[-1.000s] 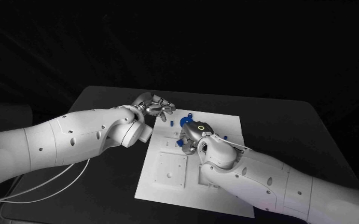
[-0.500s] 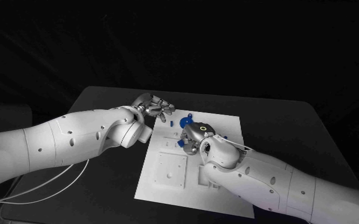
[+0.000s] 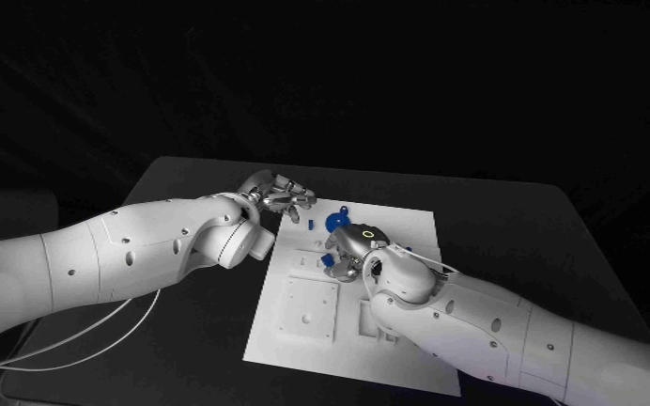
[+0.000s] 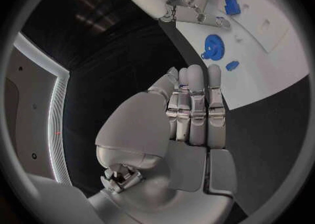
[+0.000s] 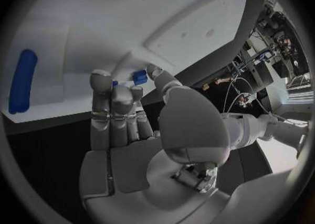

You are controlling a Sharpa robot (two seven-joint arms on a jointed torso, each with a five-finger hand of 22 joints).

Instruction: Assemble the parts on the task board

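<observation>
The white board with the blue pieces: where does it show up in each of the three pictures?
Head view: the task board lies mid-table, partly under the right hand.
Left wrist view: it lies past the left hand fingertips, beneath the right hand.
Right wrist view: it spreads wide and close beyond the right hand's fingertips.
Shared landmark: the right hand, over the board in every view.

one white task board [image 3: 407,350], two silver hands, left hand [image 3: 278,193], right hand [image 3: 348,248], one blue gear [image 4: 213,45]

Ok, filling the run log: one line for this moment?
left hand: open, off board edge | right hand: reaching for blue part over task board
</observation>
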